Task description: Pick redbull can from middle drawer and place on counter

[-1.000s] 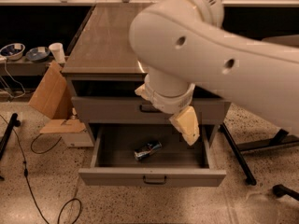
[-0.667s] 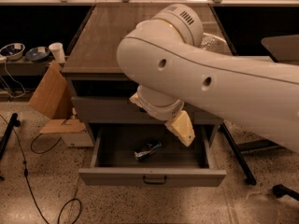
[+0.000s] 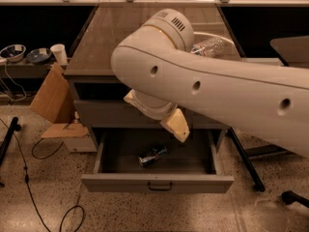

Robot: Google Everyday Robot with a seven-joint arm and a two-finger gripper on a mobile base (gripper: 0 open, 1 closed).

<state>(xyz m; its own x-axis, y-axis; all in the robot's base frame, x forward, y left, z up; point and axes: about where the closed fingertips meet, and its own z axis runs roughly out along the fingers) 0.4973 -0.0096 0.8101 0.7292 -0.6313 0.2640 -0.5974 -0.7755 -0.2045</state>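
**One high camera, looking down past the arm**

You have a single view. It looks from above and in front of the cabinet point(image 3: 145, 112), facing forward and down at it. The arm point(image 3: 217, 88) fills the near field, coming in from the right edge, so the camera sits close to it. Beyond it the counter point(image 3: 108, 40) runs away toward the top of the frame. The open drawer point(image 3: 157, 182) sits low in the centre, its front nearest you. The gripper point(image 3: 170, 121) hangs at the arm's end, mid-frame, above the drawer. The floor point(image 3: 43, 202) shows on both sides.
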